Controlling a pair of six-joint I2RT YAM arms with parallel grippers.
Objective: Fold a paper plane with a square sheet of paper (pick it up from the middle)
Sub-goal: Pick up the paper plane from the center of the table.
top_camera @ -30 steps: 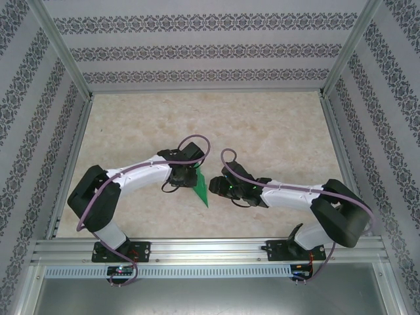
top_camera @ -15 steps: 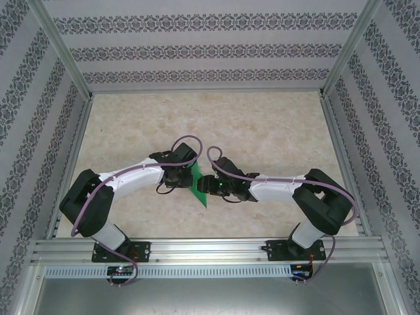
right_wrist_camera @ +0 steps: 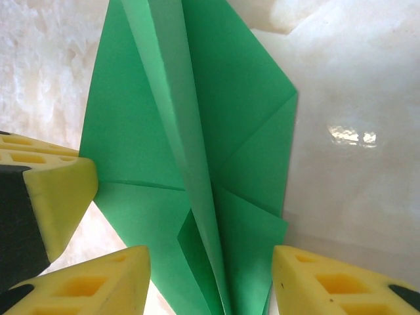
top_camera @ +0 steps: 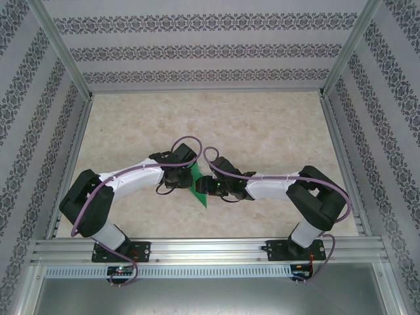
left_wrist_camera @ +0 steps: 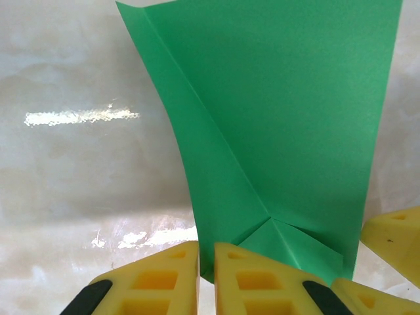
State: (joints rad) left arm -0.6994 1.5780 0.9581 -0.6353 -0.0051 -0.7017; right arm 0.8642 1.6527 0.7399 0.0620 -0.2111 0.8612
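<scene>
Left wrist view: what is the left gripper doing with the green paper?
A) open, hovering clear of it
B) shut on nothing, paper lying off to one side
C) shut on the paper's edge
C: the left gripper has its two yellow fingers closed together, with the edge of the green paper nearest the camera pinched between them.

The paper plane [left_wrist_camera: 282,131] runs past the left wrist view's top edge, and its bottom corner vanishes between the pinching fingers of the left gripper [left_wrist_camera: 207,256].
</scene>
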